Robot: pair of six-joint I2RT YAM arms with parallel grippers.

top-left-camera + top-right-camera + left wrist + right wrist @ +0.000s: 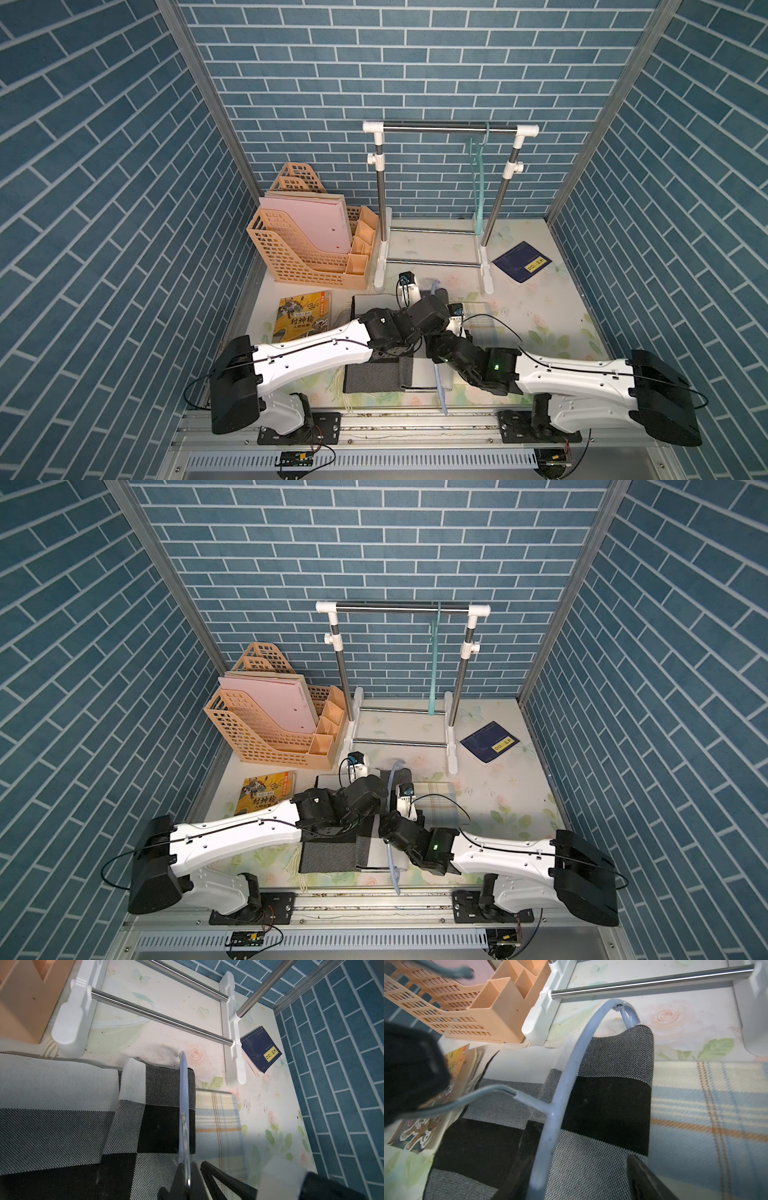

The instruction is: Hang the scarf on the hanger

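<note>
Left wrist view: left jaws clamped on hanger (184, 1095); right jaws spread astride it; arms meet low over scarf (374, 376)

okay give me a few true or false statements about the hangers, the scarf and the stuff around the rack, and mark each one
1. The left fingers are shut on the pale hanger. True.
2. The scarf hangs from the rack. False: it is down on the table, in front of the rack.
3. A teal hanger hangs on the rack's top bar. True.
4. The navy booklet stands in the organizer. False: it lies flat on the table beside the rack's foot.
5. A pink folder stands in the organizer. True.
</note>
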